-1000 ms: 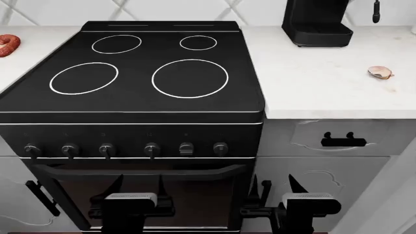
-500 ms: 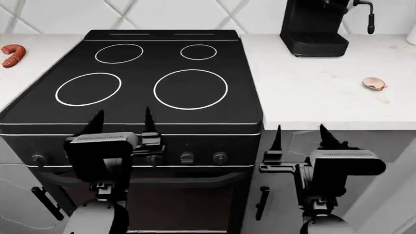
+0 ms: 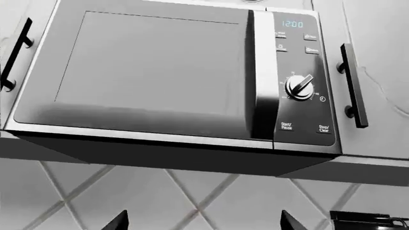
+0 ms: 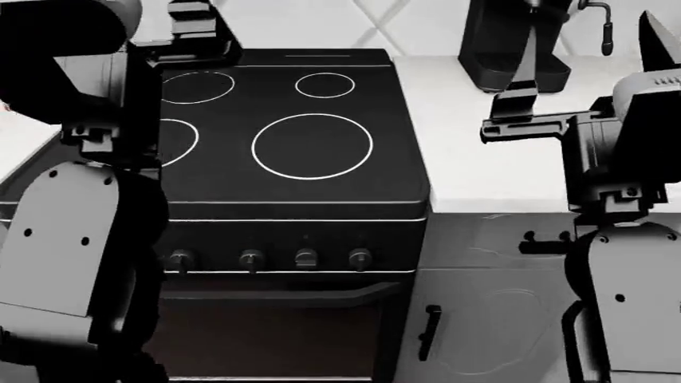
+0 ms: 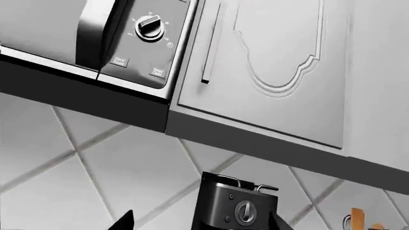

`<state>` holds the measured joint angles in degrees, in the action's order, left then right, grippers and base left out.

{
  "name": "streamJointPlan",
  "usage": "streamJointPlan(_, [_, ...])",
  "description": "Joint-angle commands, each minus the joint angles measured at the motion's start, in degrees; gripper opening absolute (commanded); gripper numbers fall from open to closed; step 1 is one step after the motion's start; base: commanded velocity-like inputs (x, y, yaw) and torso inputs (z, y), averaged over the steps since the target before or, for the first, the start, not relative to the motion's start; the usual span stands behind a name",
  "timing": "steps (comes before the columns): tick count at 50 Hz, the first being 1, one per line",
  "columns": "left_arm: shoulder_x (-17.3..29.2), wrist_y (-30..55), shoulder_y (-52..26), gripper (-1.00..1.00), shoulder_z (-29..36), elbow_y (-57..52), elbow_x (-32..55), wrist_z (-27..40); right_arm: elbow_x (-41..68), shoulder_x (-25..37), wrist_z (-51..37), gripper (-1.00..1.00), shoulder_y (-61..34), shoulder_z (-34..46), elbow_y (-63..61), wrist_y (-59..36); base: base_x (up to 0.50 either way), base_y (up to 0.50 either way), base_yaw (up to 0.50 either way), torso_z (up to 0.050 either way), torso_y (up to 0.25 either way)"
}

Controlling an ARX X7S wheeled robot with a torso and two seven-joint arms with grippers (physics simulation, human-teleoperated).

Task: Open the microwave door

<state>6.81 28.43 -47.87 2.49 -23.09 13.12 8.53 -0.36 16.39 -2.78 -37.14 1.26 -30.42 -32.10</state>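
- Two arms are raised in the head view: the left gripper [image 4: 202, 24] over the far left of the stove [image 4: 287, 159], the right gripper [image 4: 591, 72] over the counter [image 4: 500, 152] to the stove's right.
- The microwave [image 3: 172, 81] shows only in the wrist views, mounted between wall cabinets above the tiled backsplash [image 3: 211, 201], with its door [image 3: 153, 67] flush with the front, closed.
- A vertical door handle [image 3: 262, 76] runs beside the control panel [image 3: 300, 81], which carries a dial [image 3: 298, 86] and a clock display.
- The left gripper's two fingertips [image 3: 118, 221] stand well apart, open and empty, well below the microwave.
- The right gripper's prongs are also spread, holding nothing.
- A coffee machine [image 4: 516, 44] stands at the far side of the counter, beyond the right gripper.
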Motion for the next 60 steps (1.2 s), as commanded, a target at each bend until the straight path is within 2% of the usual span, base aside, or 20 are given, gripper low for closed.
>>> streamJointPlan(1, [1.4,4.6,-12.4,1.0,-0.3,0.3,1.6,0.3,0.0,2.6,2.1,1.0,-10.7,1.2,-1.5,-5.6,0.0,0.0,0.0,0.05,0.0])
streamJointPlan(5, [1.7,5.3,-15.4,1.0,-0.6,1.3,2.0,0.4,0.1,3.3,3.1,1.0,-14.6,2.0,-0.6,-7.0,0.0,0.0,0.0,0.05,0.0])
streamJointPlan(10, [2.1,5.1,-17.2,1.0,-0.3,2.6,2.0,0.3,0.1,3.5,3.5,1.0,-17.3,2.7,3.8,-4.1,0.0,0.0,0.0,0.05,0.0])
streamJointPlan(20, [2.6,4.9,-17.2,1.0,-0.1,2.7,1.8,1.0,0.1,3.6,3.4,1.0,-17.7,2.9,4.7,-2.3,0.0,0.0,0.0,0.049,0.0])
streamJointPlan(24, [2.6,5.1,-17.1,1.0,0.0,3.4,1.5,1.8,0.6,3.5,3.4,1.0,-17.5,2.6,4.1,-2.5,0.0,-0.05,0.0,0.0,0.0])
streamJointPlan(47, [3.0,5.7,-17.1,1.0,1.3,2.9,2.4,2.4,2.0,3.5,3.3,1.0,-16.3,1.7,2.7,-3.2,0.0,-0.5,0.0,0.0,0.0])
streamJointPlan(60, [3.6,6.1,-17.5,1.0,1.2,2.5,3.0,3.0,1.8,3.9,3.5,1.0,-16.3,2.9,2.7,-3.2,0.18,-0.01,0.0,0.0,0.0])
